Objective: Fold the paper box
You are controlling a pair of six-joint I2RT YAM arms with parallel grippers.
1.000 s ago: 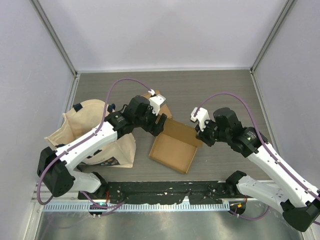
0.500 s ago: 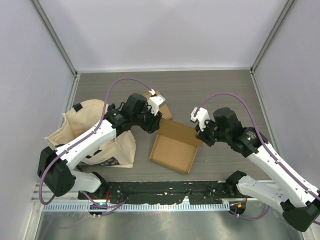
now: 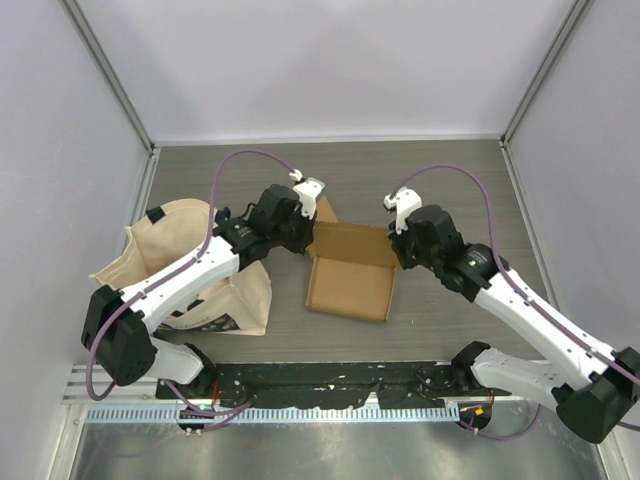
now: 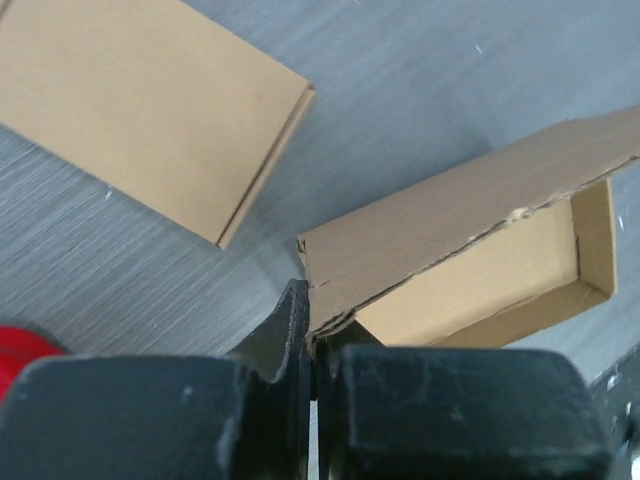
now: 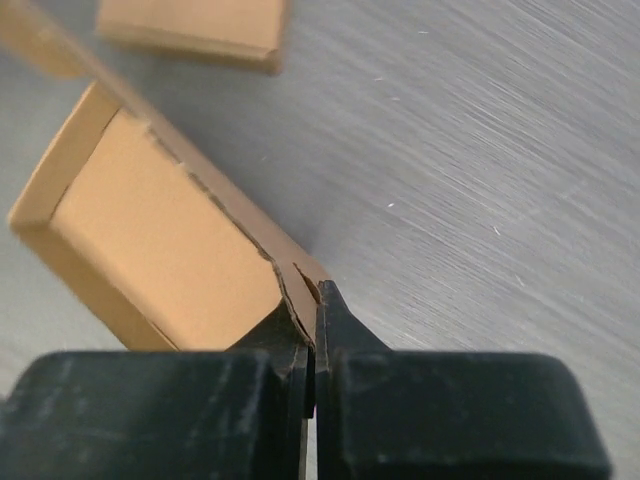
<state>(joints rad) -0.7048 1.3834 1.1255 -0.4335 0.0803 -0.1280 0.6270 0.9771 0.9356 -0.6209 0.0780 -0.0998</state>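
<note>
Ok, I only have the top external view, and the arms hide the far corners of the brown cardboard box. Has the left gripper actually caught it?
Observer: Yes, the left wrist view shows the left gripper shut on a corner of the raised flap of the brown cardboard box.
Operator: And the right?
Observer: The right gripper is shut on the flap's other corner.
Operator: Anything under the left arm?
Observer: A second flat cardboard piece lies on the grey table, apart from the box.
</note>
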